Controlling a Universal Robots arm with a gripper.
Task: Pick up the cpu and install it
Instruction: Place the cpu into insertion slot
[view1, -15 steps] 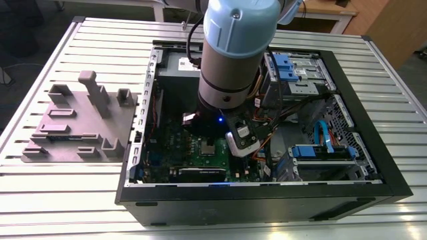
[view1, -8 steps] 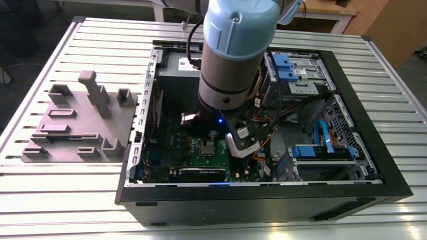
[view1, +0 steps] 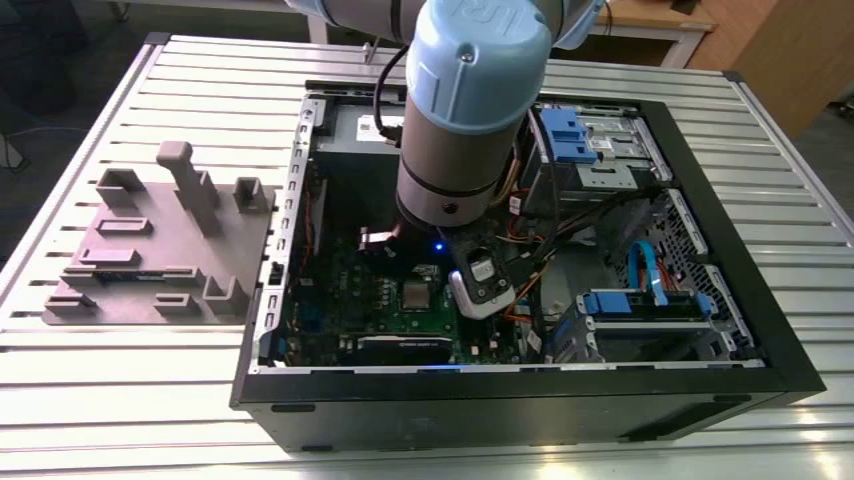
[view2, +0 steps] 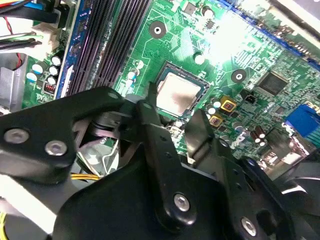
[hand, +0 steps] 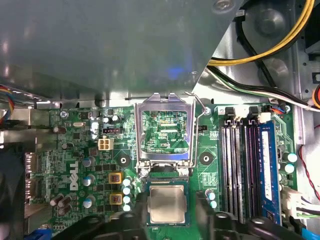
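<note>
Black fingers (view2: 150, 125) of the gripper (view2: 176, 111) crowd the front of the second wrist view; they stand well apart and hold nothing, one tip on each side of the cpu (view2: 177, 95); whether either tip touches the socket (hand: 168, 183) I cannot tell.

That cpu lies flat and square in the socket on the green motherboard (hand: 85, 150), metal lid up; in the first wrist view it sits just below the raised load plate (hand: 139, 132), whose lever (hand: 201, 131) is swung free, so the chip is placed but not clamped; the memory slots (hand: 240, 165) run alongside, near but apart.

From the exterior view the arm (view1: 461, 110) reaches down into the open case (view1: 747, 330), which lies on its side on the slatted table (view1: 134, 380); the cpu (view1: 419, 294) shows as a pale square beside the wrist.

By my judgement the chip is light and stiff and will not bend, yet it is fragile underneath, and the socket contacts below are more so; its smooth metal lid looks slippery; the sound hold is on two opposite edges, level, with light pressure, never from above on the lid and never at a corner; any tilt or sideways drag risks the contacts.
</note>
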